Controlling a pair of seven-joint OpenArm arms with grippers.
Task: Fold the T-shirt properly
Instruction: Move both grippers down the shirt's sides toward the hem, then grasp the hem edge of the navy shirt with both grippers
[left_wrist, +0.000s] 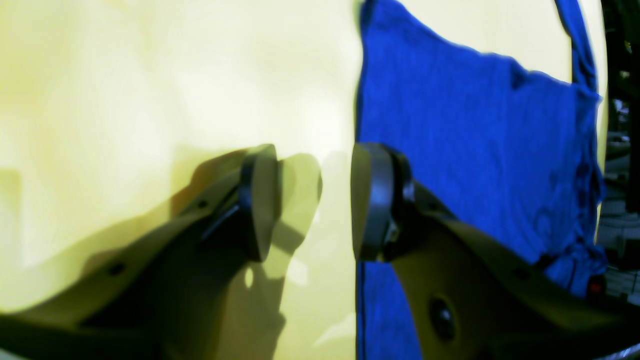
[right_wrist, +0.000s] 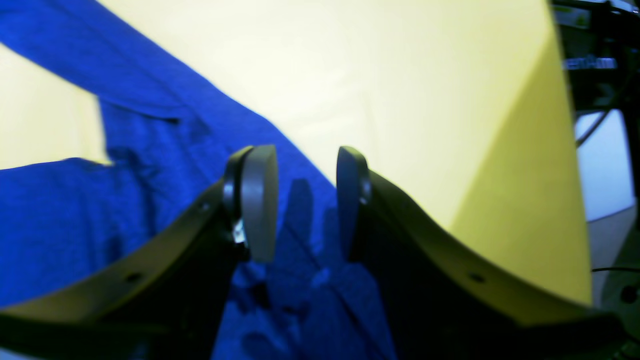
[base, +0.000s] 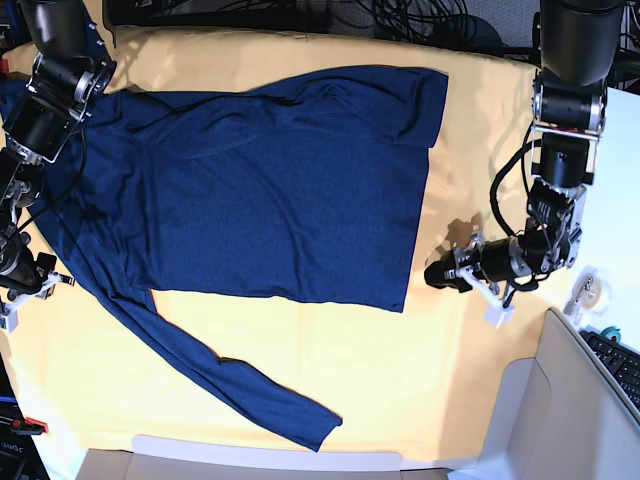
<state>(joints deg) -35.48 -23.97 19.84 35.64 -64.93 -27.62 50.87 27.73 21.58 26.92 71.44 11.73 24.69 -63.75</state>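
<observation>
The T-shirt (base: 260, 190), dark navy with long sleeves, lies spread flat on the yellow cloth (base: 480, 110). One sleeve (base: 230, 385) runs diagonally toward the front edge. My left gripper (base: 434, 273) hovers low over the cloth just right of the shirt's hem edge. In the left wrist view it (left_wrist: 312, 205) is open with nothing between its fingers, and the T-shirt (left_wrist: 475, 150) starts at one finger. My right gripper (right_wrist: 305, 205) is open and holds nothing above the T-shirt (right_wrist: 75, 220) near the sleeve. In the base view the right arm (base: 20, 265) is at the left edge.
A white table surface with a roll of tape (base: 585, 290) and a keyboard (base: 618, 355) lies to the right. A grey box (base: 530, 410) stands at the front right. Cables (base: 400, 15) run along the back edge.
</observation>
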